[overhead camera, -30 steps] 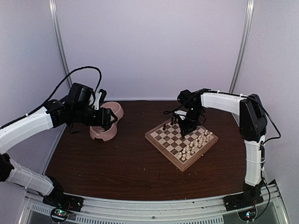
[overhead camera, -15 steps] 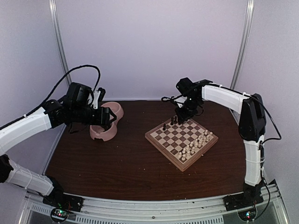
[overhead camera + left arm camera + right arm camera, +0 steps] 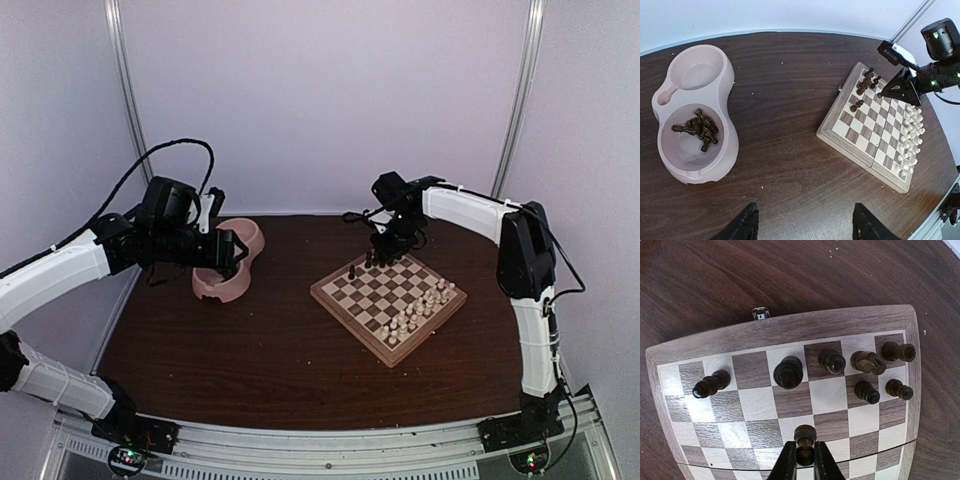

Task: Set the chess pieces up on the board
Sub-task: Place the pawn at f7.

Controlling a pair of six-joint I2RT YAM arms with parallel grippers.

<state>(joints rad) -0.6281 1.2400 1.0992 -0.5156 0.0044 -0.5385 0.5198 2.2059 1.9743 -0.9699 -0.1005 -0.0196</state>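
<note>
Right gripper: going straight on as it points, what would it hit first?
Likely the board: the right gripper, shut on a dark pawn, points down at its squares. How far above is unclear.

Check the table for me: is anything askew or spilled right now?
The checkered wooden chessboard sits turned corner-on to the table edge rather than square. Dark wooden chessmen lie heaped in one compartment of the pink double bowl, none spilled outside it. Nothing looks damaged.
</note>
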